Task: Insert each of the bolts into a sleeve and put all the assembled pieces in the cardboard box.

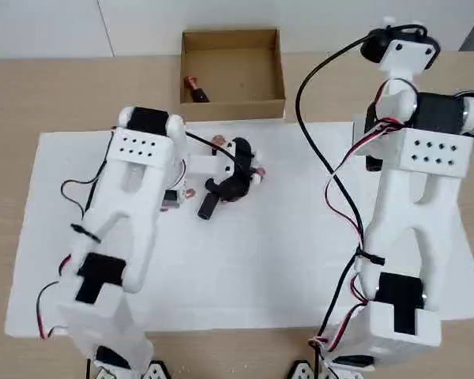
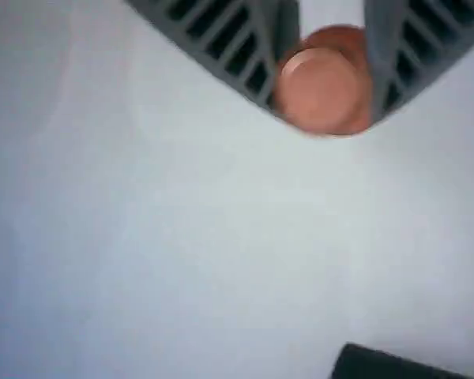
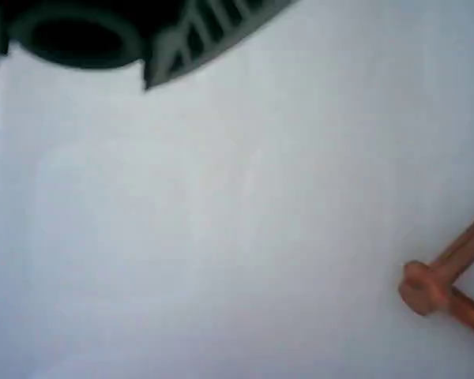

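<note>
The left arm (image 1: 130,205) and right arm (image 1: 415,197) are white shells with black motor blocks and rows of small holes. Red, white and black wires (image 1: 362,237) trail along them.

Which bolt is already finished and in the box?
The sleeved bolt lying by the left wall of the cardboard box; the other bolts are outside it on the white sheet.

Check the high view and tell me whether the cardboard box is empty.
No: one assembled piece, a black sleeve with a copper bolt end showing, lies inside the cardboard box.
</note>
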Controlling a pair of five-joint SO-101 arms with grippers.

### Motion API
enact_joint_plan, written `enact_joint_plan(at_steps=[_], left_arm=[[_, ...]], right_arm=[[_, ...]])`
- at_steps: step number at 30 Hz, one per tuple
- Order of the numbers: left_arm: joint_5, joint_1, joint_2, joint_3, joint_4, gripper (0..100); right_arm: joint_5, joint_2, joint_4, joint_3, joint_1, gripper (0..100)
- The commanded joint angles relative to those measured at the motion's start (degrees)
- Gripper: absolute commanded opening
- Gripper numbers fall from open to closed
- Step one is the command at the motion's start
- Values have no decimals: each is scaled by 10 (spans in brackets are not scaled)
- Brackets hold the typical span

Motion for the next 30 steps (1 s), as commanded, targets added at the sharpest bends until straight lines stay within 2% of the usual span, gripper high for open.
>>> enact_joint_plan(at_steps=[1,5,10,18,20,23,25,27,30], left_arm=[[-174,-4,10,-3,11,7],[-173,-4,14,0,11,11],[-156,-4,13,0,11,91],[-150,-5,11,-1,11,94],[-117,-5,7,-6,11,94],[-10,-2,-18,-16,11,94],[103,6,-34,-18,11,93],[279,24,-55,-19,7,93],[622,47,-85,-20,-3,93]], right_arm=[[-6,-16,4,-2,4,4],[-6,-16,4,-2,4,4],[-7,-16,3,-2,4,4],[-7,-16,3,-2,4,4],[-7,-16,3,-2,4,4],[-7,-15,3,-2,4,4],[-8,-15,3,-2,4,4],[-8,-13,2,-2,4,4],[-9,-12,0,-2,3,4]])
